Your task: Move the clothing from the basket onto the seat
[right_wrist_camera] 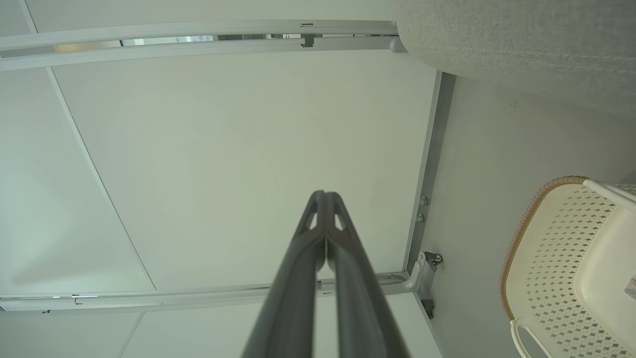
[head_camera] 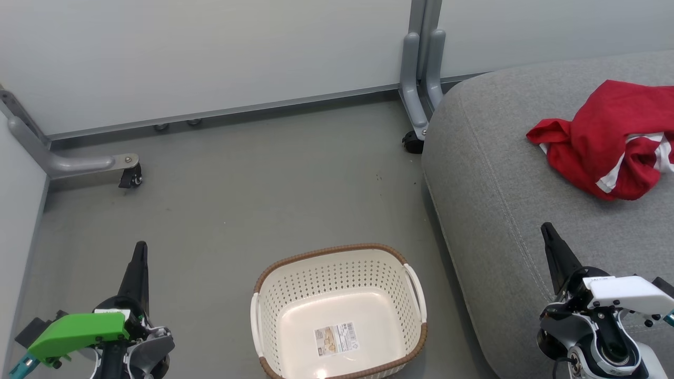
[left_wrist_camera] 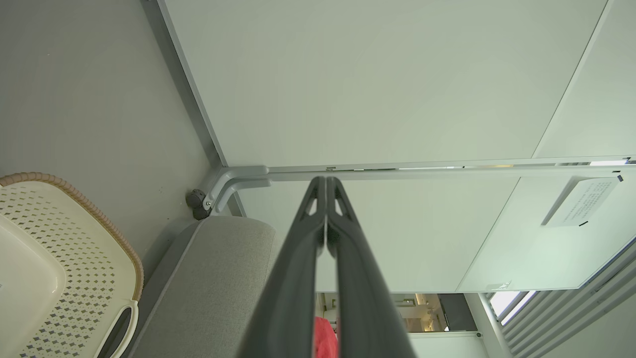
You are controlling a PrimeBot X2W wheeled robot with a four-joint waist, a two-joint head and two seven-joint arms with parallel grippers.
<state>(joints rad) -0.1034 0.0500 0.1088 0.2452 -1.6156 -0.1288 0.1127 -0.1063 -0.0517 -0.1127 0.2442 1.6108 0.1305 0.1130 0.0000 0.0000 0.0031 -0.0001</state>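
Apparently at the last step, the bright red, white-striped fabric clothing (head_camera: pixel 605 137) lies heaped on the large grey upholstered seat (head_camera: pixel 500 210), the oval cream-white perforated plastic basket (head_camera: pixel 337 257) stands empty on the grey floor (head_camera: pixel 237 200), and the left fingers (head_camera: pixel 138 273) and right fingers (head_camera: pixel 558 258), pressed together on nothing, likely have no pickup left.

Bare floor (head_camera: pixel 226 210) left of and beyond the basket (head_camera: pixel 326 251), seat (head_camera: pixel 484 210) flank just beside its right

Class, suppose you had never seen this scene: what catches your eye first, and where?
The bright red clothing lies crumpled on the grey seat at the right. The cream basket stands on the floor nearby, a paper sticker inside. The left gripper and right gripper rest shut at the lower corners.
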